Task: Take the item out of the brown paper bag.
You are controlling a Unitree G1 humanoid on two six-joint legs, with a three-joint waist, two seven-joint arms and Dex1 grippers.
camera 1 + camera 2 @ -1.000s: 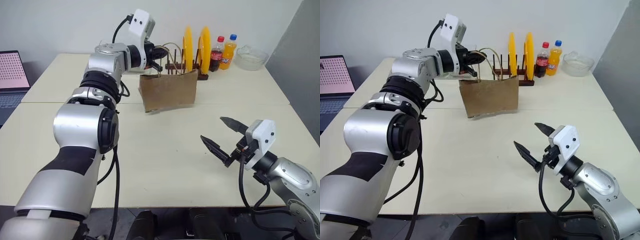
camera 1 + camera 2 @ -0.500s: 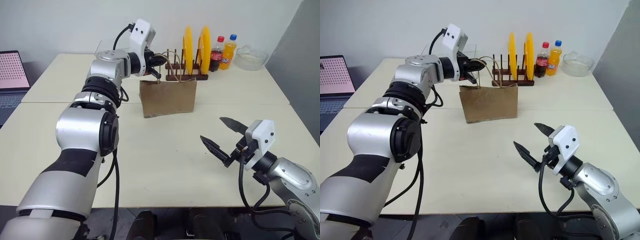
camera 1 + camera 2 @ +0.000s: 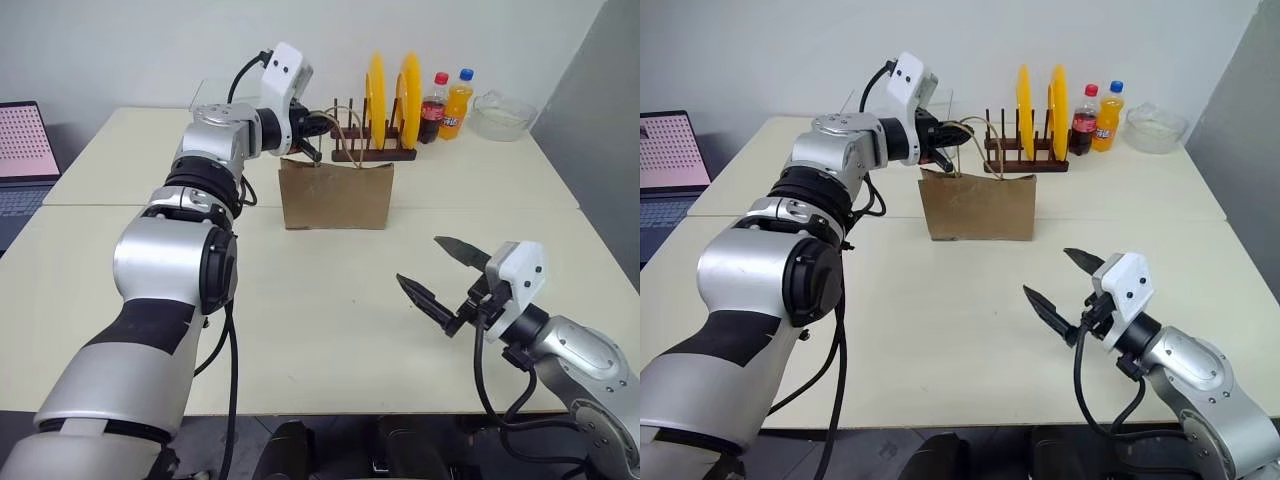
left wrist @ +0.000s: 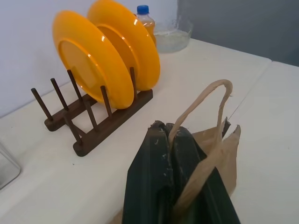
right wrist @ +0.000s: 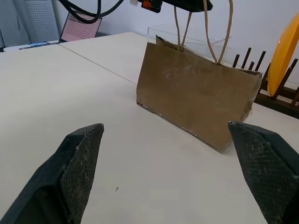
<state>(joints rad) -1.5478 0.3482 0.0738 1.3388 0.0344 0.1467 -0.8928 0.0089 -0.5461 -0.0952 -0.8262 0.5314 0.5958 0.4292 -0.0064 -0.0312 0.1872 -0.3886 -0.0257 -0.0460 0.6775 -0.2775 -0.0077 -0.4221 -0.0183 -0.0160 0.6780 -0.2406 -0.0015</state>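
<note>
The brown paper bag point(image 3: 335, 197) stands upright on the table, in front of the plate rack. My left gripper point(image 3: 316, 135) is above the bag's left top corner, shut on one tan cord handle point(image 4: 205, 100) that runs up between its black fingers point(image 4: 149, 177). The second handle loop point(image 3: 348, 125) stands free beside it. The item is hidden; the bag's inside cannot be seen. My right gripper point(image 3: 420, 262) hovers open over the near right part of the table, well short of the bag, with nothing between its fingers point(image 5: 79, 158).
Behind the bag, a dark wooden rack point(image 3: 375, 152) holds two yellow plates point(image 3: 376, 90). A cola bottle point(image 3: 434, 107), an orange soda bottle point(image 3: 457, 103) and a glass bowl point(image 3: 502, 113) stand at the back right. A laptop point(image 3: 22, 150) sits far left.
The bag hung tilted with its bottom off the table; now it rests flat and upright on the tabletop, its handle still in the left gripper. The right gripper stayed where it was.
</note>
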